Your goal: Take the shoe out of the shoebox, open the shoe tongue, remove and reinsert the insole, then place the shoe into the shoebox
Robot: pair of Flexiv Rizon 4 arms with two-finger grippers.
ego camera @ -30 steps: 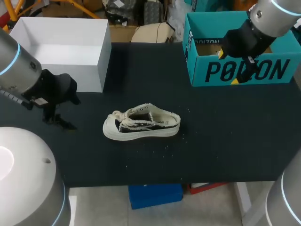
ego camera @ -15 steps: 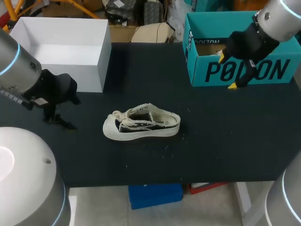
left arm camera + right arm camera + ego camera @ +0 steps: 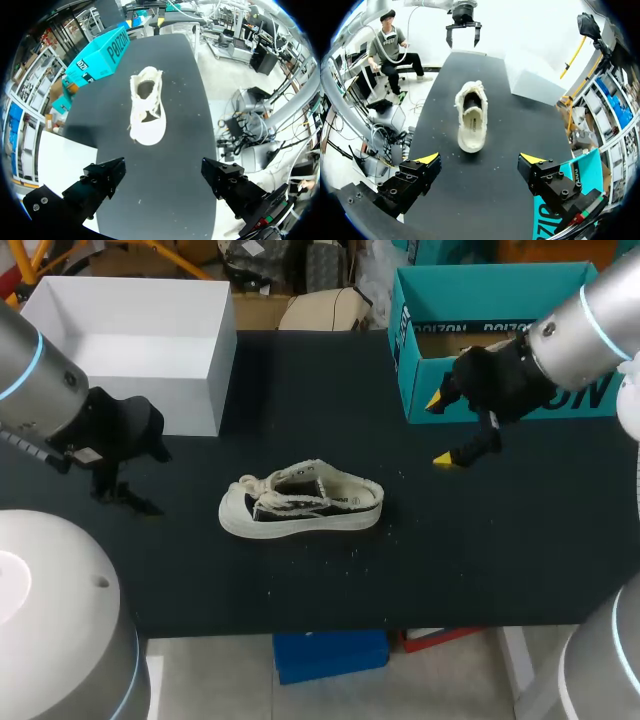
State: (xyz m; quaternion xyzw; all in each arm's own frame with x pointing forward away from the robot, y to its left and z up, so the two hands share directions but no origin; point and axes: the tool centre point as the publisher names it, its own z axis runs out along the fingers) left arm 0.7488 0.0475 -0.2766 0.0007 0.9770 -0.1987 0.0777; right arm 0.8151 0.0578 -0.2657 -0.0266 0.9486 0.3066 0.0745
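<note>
Black tabletop (image 3: 480, 560), seen from above. Nearest the front edge, about mid-table, sits the shoe (image 3: 300, 505): a low off-white sneaker w/ dark side panels, upright on its sole, toe pointing to the robot's left, laces loose at the toe end. It is out on the bare table, well apart from both boxes, and nothing touches it.

Slightly further back on the left, the left gripper (image 3: 122, 492) hangs over the table, well clear of the shoe. In the left wrist view its two dark fingers (image 3: 102, 181) are spread wide w/ nothing between them, and the shoe lies ahead, toe end nearest.

Further back on the right, the right gripper (image 3: 440, 430) hangs just in front of the shoebox, yellow tips wide apart, holding nothing. In the right wrist view the shoe lies ahead of it, lengthwise.

At the far edge: an open-topped white box (image 3: 130, 330) at back left, and the teal shoebox (image 3: 480, 300), also open on top, at back right.
</note>
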